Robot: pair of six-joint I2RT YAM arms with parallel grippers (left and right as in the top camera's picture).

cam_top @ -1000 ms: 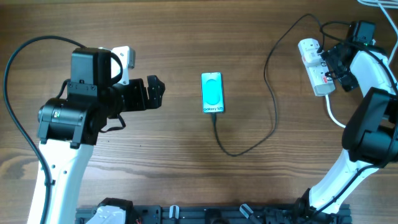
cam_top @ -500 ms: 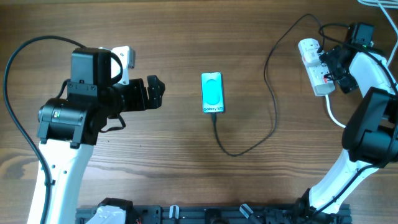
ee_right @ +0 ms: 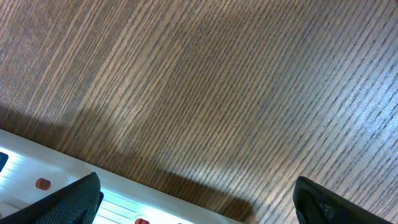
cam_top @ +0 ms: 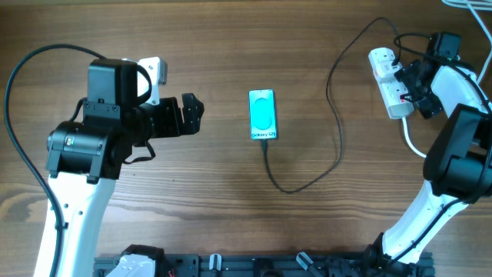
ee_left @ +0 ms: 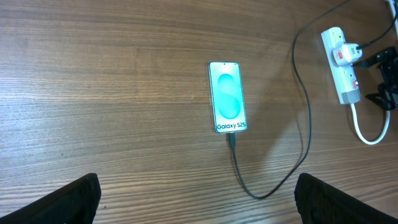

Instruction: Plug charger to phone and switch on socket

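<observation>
The phone (cam_top: 262,115) lies flat mid-table with its teal screen up; it also shows in the left wrist view (ee_left: 227,98). The thin black charger cable (cam_top: 335,123) runs from the phone's near end in a loop up to the white power strip (cam_top: 387,82) at the far right, and its tip sits at the phone's port (ee_left: 231,137). My left gripper (cam_top: 190,114) is open and empty, left of the phone. My right gripper (cam_top: 409,81) is open right over the power strip, whose red switches (ee_right: 42,183) show at the bottom of the right wrist view.
A thick white cord (cam_top: 410,140) curls from the strip's near end. The right arm's black cables (cam_top: 411,35) lie behind the strip. The black base rail (cam_top: 231,265) runs along the front edge.
The right gripper has lowered slightly over the power strip. The left arm, phone and cable have not moved.
</observation>
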